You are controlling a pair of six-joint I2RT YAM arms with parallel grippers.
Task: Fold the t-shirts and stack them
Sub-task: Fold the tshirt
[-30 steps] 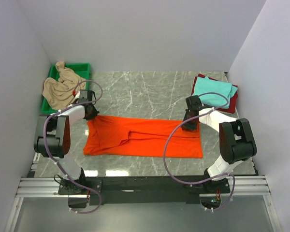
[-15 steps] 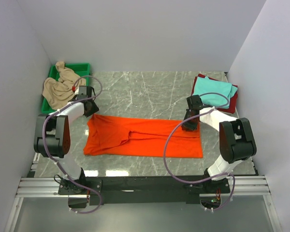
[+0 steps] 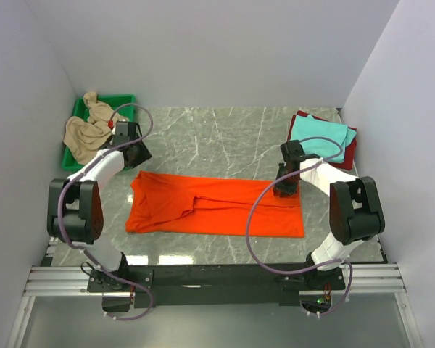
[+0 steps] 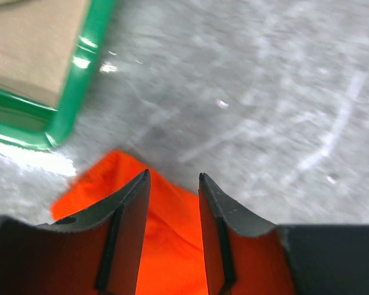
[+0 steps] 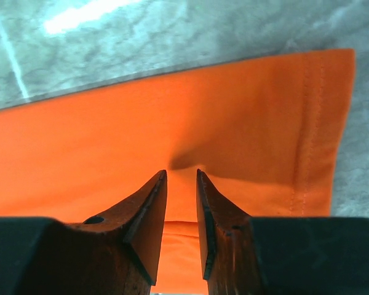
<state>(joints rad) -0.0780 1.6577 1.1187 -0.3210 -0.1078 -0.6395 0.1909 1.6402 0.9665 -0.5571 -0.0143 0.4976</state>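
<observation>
A smooth bright orange cloth t-shirt (image 3: 217,206) lies flat on the grey veined marble table (image 3: 203,138). The left fingers (image 4: 130,215) are slightly parted, empty (over its corner); the right fingers (image 5: 144,215) are slightly parted too, empty, just over the cloth.

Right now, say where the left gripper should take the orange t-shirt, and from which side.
Take the orange t-shirt by its far left corner, the point nearest the green tray. It lies flat with bare table around it, so probably come down from above, fingers astride the edge. The left gripper hangs open over it.
</observation>
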